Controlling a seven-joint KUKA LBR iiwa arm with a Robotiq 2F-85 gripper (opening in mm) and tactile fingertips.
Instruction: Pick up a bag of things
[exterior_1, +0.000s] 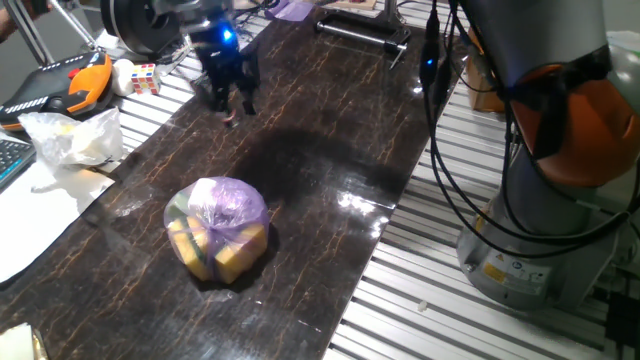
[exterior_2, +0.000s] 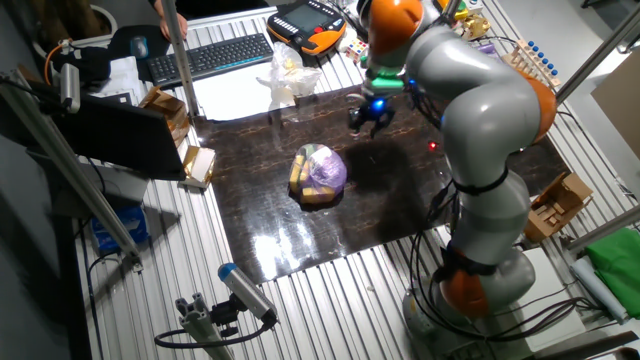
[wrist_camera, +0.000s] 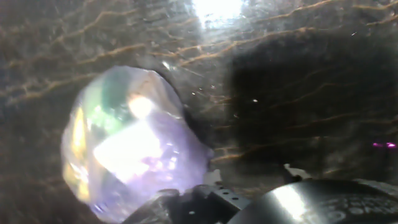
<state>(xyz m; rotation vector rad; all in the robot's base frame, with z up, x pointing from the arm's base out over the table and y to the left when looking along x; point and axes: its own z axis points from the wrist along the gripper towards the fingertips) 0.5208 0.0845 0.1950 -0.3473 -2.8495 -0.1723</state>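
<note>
Bag (exterior_1: 217, 230) sits on the dark marbled bench (exterior_1: 330, 140), roughly mid-mat, toward the near edge in one fixed view. Purple-tinted film, gathered at the top, yellow blocks plus something dark showing through. Nothing touching it. In the hand view the bag (wrist_camera: 127, 143) fills the lower left, blurred, with a glare spot on it.

End effector (exterior_1: 229, 88) is up the mat, well apart from the bag, hanging over the bench with a blue light lit just above it. Fingers point down; holding nothing. Partly spread, though small and dark in both fixed views, and the hand view shows only the housing at the bottom edge.

Other fixed view: bag (exterior_2: 318, 175) mid-mat, end effector (exterior_2: 371, 118) beyond it toward the far edge.

Off the mat: white crumpled bag (exterior_1: 70, 135) on the left, orange-black pendant (exterior_1: 70, 85) behind it, small coloured cube (exterior_1: 144, 77) next to the pendant. Keyboard (exterior_2: 212, 57) at the bench's far side in the other fixed view.
</note>
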